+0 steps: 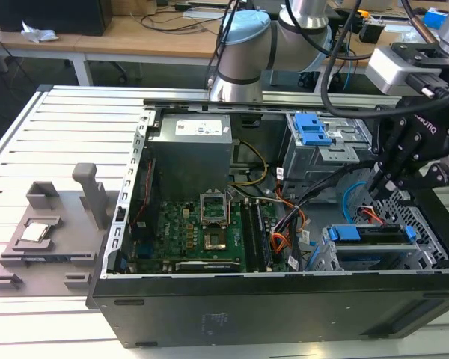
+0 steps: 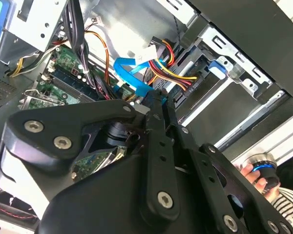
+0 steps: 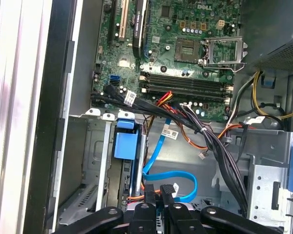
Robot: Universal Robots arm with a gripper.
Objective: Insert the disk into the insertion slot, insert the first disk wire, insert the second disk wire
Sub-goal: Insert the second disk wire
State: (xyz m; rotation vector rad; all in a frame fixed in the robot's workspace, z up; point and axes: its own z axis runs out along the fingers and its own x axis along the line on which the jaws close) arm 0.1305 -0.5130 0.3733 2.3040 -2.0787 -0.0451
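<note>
The gripper (image 3: 159, 187) is squeezed together, seeming to pinch the end of the blue wire (image 3: 156, 151). The wire looks thin, light and bendy, so hold its hard end. The disk (image 1: 374, 238) sits in the slot (image 1: 432, 238).

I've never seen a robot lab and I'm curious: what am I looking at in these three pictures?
A robot arm works inside an open computer on a slatted table. The exterior view looks on from off the arm; both wrist views ride on the arm, looking past its black gripper. The disk, in a blue carrier, already sits in its metal slot. The gripper is right at the light-blue cable; it seems to hold it.
</note>
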